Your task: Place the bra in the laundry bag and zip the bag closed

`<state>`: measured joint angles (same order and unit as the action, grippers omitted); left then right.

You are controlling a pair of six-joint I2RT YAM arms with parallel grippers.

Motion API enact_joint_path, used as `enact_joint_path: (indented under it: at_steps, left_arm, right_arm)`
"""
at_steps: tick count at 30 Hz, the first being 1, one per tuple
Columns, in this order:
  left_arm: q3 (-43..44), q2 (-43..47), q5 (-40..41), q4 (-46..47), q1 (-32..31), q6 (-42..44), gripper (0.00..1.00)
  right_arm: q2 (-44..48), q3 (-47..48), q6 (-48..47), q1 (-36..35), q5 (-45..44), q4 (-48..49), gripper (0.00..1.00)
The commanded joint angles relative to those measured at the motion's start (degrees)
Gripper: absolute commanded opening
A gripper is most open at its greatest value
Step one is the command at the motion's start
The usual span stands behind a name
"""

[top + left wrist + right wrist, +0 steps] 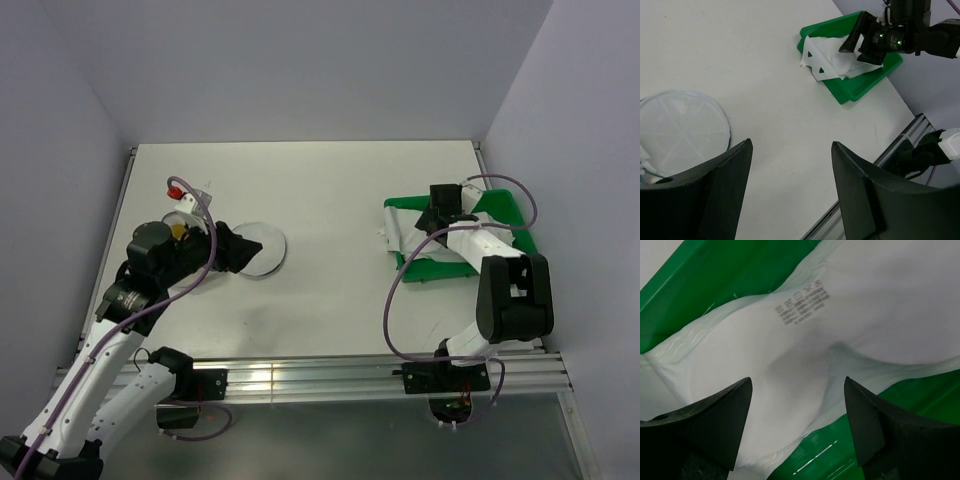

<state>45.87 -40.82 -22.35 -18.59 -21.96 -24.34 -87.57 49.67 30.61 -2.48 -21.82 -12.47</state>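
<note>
The white bra (425, 240) lies in the green tray (505, 210) at the right; it also shows in the left wrist view (832, 60) and fills the right wrist view (805, 335). My right gripper (432, 222) hovers just over it, jaws open and empty, also shown in the right wrist view (797, 385). The round white mesh laundry bag (262, 248) lies flat on the table at the left, and shows in the left wrist view (680, 127). My left gripper (240, 250) is open and empty at the bag's left side, seen in the left wrist view (791, 147).
The green tray (860, 82) sits near the table's right edge. A small fixture with a red part (176, 190) is mounted on my left arm. An aluminium rail (330, 375) runs along the near edge. Walls enclose the table on three sides.
</note>
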Motion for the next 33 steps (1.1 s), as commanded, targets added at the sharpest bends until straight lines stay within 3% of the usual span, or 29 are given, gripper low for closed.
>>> enact_joint_path:
  at_steps: [1, 6, 10, 16, 17, 19, 20, 27, 33]
  left_arm:
    - [0.4, 1.0, 5.0, -0.9, -1.1, 2.2, 0.7]
    - [0.5, 0.8, 6.3, -1.2, -2.2, 2.5, 0.7]
    - [0.5, 0.7, 7.2, -1.5, -2.3, 2.5, 0.7]
    - [0.5, -0.5, 8.0, -1.5, -2.2, 2.5, 0.69]
    - [0.5, -0.7, 8.1, -1.5, -2.2, 2.5, 0.69]
    - [0.5, -1.7, 8.0, -1.5, -2.1, 2.5, 0.69]
    - [0.5, -1.9, 8.0, -1.5, -2.1, 2.5, 0.68]
    - [0.5, -1.5, 7.9, -1.5, -1.2, 2.5, 0.69]
    - [0.3, -1.8, 7.8, -1.4, -1.2, 2.4, 0.68]
  right_arm:
    - [1.4, 2.1, 1.4, 2.0, -3.0, -0.7, 0.81]
    - [1.2, 0.5, 1.8, 5.7, 0.5, 0.4, 0.78]
    - [-1.5, 1.0, 3.6, 9.2, 10.7, 2.2, 0.74]
    - [-5.3, 0.3, 6.3, 13.7, 22.4, 7.4, 0.56]
    - [-5.2, -0.8, 6.7, 14.1, 23.7, 9.9, 0.37]
    - [-2.0, -4.6, 8.1, 14.4, 24.1, 15.9, 0.09]
    - [-0.5, -5.8, 8.4, 14.5, 23.2, 17.1, 0.02]
    - [19.1, -9.7, 7.2, 13.1, 20.2, 21.3, 0.0]
    - [20.6, 4.6, 2.6, 8.8, 30.9, 18.3, 0.0]
